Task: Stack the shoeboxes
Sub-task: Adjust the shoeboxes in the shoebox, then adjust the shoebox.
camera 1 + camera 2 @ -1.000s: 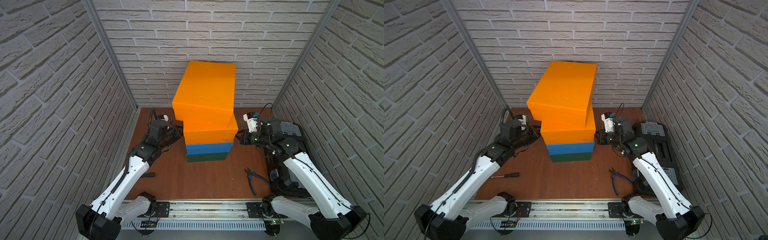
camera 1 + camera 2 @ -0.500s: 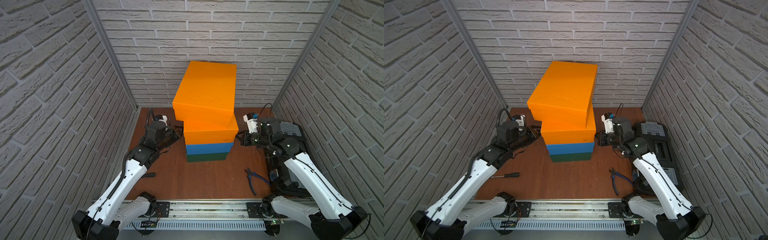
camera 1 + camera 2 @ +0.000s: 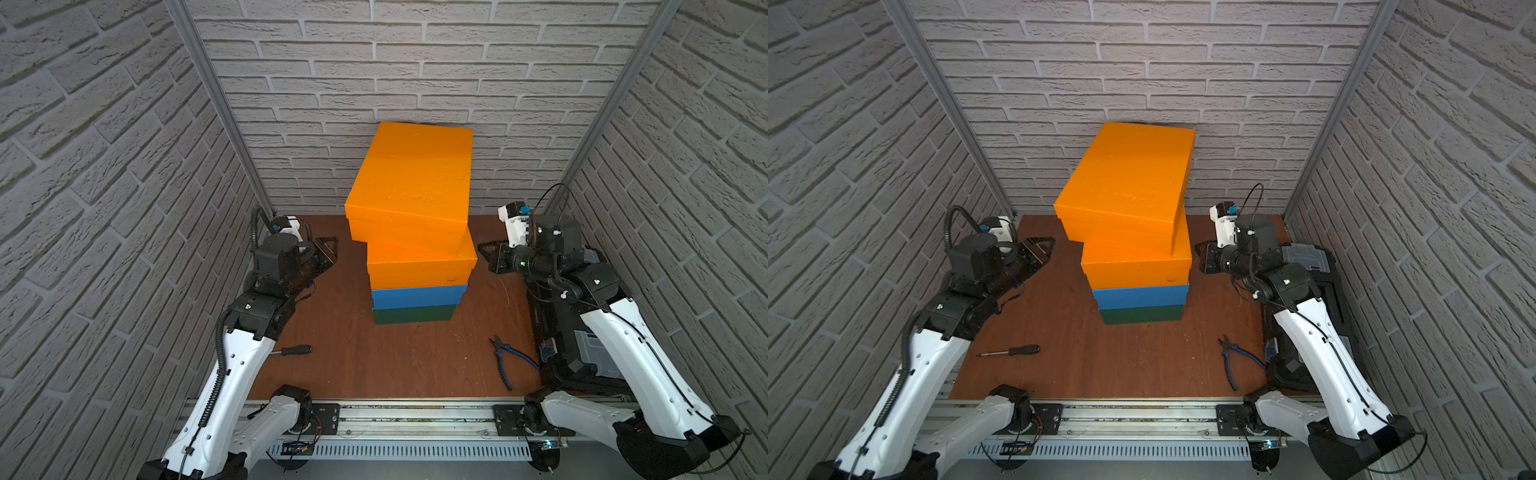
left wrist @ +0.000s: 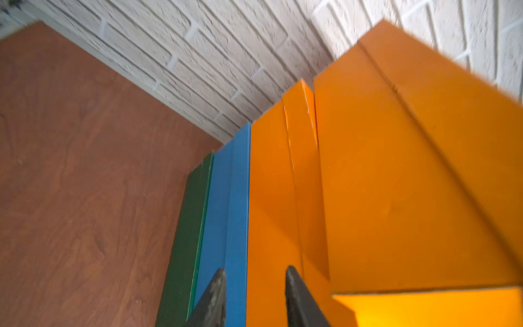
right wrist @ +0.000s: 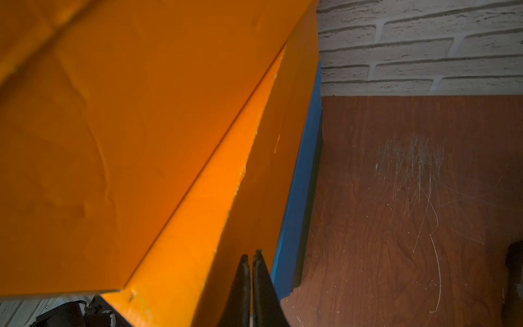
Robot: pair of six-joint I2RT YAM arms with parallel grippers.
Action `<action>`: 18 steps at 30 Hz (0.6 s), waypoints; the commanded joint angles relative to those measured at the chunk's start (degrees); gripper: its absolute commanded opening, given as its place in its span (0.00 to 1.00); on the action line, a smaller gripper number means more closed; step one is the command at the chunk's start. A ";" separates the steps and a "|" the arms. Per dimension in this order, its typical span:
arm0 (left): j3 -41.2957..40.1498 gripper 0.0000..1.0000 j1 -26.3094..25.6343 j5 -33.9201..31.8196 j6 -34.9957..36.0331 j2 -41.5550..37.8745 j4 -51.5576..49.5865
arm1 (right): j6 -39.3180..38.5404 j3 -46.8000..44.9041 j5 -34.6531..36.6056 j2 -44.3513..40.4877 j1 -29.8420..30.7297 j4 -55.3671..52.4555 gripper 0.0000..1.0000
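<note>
Since all four shoeboxes already sit in one pile, what you have left is probably squaring it. Your left pincer (image 3: 330, 249), tips parted on nothing, stands near the pile but apart from it. To its right the pile rises from the green box (image 3: 413, 313) through the blue box (image 3: 417, 293) and the lower orange box (image 3: 419, 270) to the top orange box (image 3: 411, 195). That top box's long axis runs toward the back wall but twisted, its near corner jutting out toward that pincer. Beyond the pile, your right pincer (image 3: 484, 254), tips pressed together and empty, sits just beside the lower orange box; whether it touches cannot be told. The left arm looks better placed to nudge the overhang.
</note>
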 commanded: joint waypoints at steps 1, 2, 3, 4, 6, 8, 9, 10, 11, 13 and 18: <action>3.31 0.37 4.44 4.67 1.25 3.22 2.36 | -1.06 4.26 0.43 2.52 -0.25 0.94 0.08; 4.31 0.38 5.30 5.55 1.00 4.45 3.00 | -1.01 5.03 0.25 3.23 -0.25 1.02 0.08; 5.65 0.39 5.75 6.12 1.01 5.85 3.54 | -0.86 6.00 -0.36 4.10 -0.24 1.14 0.08; 6.99 0.39 5.93 6.44 1.22 7.35 3.85 | -0.71 6.82 -1.14 4.83 -0.25 1.35 0.08; 8.98 0.39 6.01 7.08 1.12 9.77 4.66 | -0.40 8.07 -2.59 6.22 -0.25 1.81 0.08; 9.81 0.41 5.98 8.14 0.40 11.47 6.40 | -0.19 9.04 -3.37 7.38 -0.25 2.30 0.08; 9.95 0.42 6.01 8.55 -0.23 12.23 7.50 | -0.20 9.45 -3.62 7.85 -0.25 2.65 0.08; 9.88 0.42 5.99 9.15 -0.93 12.89 8.96 | -0.22 9.89 -3.89 8.43 -0.25 2.79 0.08; 9.97 0.42 6.01 9.85 -1.72 13.37 9.95 | -0.16 10.51 -4.10 8.87 -0.24 2.95 0.08; 10.28 0.42 5.86 11.33 -2.91 14.42 12.14 | -0.22 12.01 -4.80 10.04 -0.25 2.99 0.09; 11.84 0.42 3.57 11.92 -3.48 16.17 13.43 | -0.14 15.06 -5.97 12.75 -0.25 3.01 0.09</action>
